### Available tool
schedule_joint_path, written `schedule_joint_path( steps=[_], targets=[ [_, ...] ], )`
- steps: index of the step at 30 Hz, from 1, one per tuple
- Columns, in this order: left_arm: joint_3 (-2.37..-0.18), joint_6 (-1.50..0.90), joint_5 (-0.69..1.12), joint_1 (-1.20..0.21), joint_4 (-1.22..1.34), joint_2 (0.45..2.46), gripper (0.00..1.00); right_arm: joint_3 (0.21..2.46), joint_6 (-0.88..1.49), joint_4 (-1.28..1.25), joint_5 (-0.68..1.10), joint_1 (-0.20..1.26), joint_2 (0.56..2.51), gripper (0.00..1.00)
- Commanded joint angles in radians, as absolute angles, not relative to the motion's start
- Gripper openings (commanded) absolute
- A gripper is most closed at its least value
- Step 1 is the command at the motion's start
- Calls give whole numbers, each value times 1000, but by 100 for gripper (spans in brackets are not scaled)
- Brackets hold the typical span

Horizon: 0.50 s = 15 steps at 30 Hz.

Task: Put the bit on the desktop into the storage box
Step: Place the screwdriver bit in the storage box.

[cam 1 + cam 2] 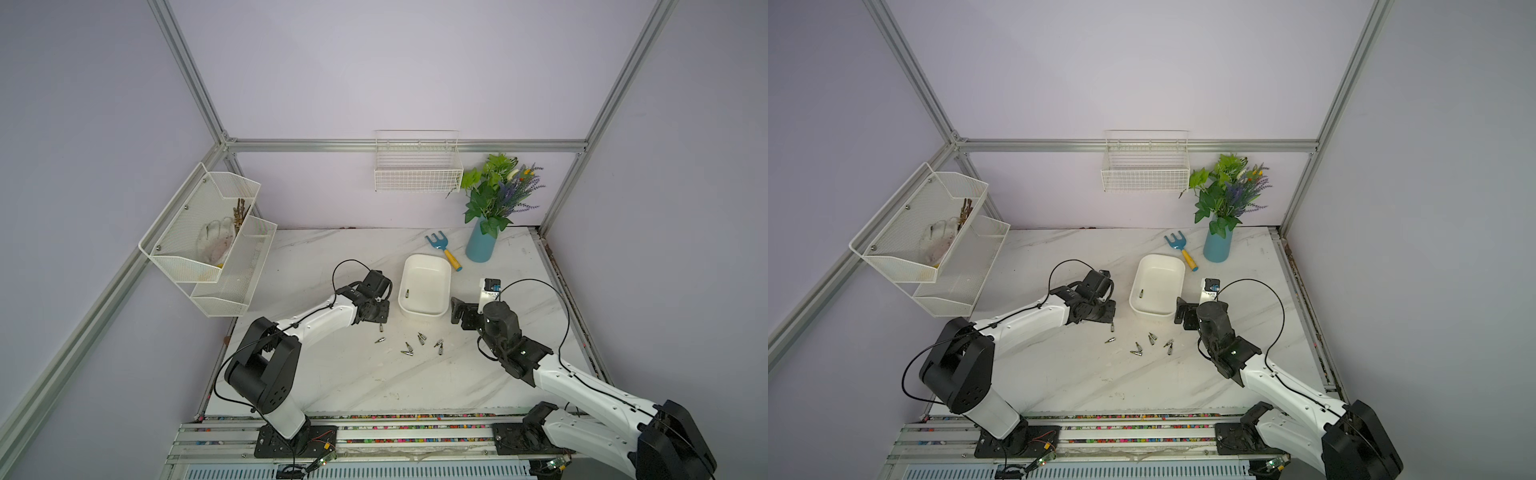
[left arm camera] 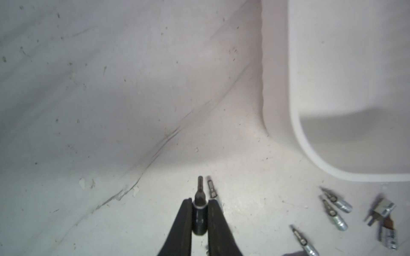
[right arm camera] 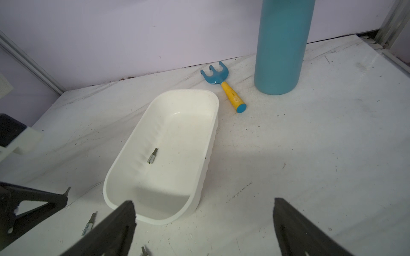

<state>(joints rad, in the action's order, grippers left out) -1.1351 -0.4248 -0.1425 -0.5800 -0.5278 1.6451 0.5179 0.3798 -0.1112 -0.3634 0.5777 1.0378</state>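
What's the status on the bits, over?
Left gripper shut on a bit. Right gripper open, empty. One bit in storage box, others loose on desktop. Nothing seen blocking the box.

Bit (image 2: 200, 197) dull metal; storage box (image 3: 177, 155) smooth plastic.

Light: soft, diffuse, from above; moderately bright, dimmer toward the outer walls (image 1: 62, 124) in both top views.
Shadows: grey wedge on the storage box (image 3: 177, 137) floor, right wrist view; broad soft shade over the surface (image 2: 88, 88), left wrist view.
Focus: left wrist view soft, bits (image 2: 337, 202) near its edge smeared.
Distortion: frame posts (image 1: 189, 70) splay outward in both top views.
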Motion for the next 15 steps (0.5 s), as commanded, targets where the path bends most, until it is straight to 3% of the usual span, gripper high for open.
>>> schedule_joint_path(
  steps=[1, 15],
  targets=[
    [-1236, -414, -94, -598, -464, 1678, 17, 505, 379, -126, -379, 574, 1025, 100],
    [-1630, -402, 3, -660, -403, 2008, 17, 502, 376, -126, -388, 574, 1017, 100]
  ],
)
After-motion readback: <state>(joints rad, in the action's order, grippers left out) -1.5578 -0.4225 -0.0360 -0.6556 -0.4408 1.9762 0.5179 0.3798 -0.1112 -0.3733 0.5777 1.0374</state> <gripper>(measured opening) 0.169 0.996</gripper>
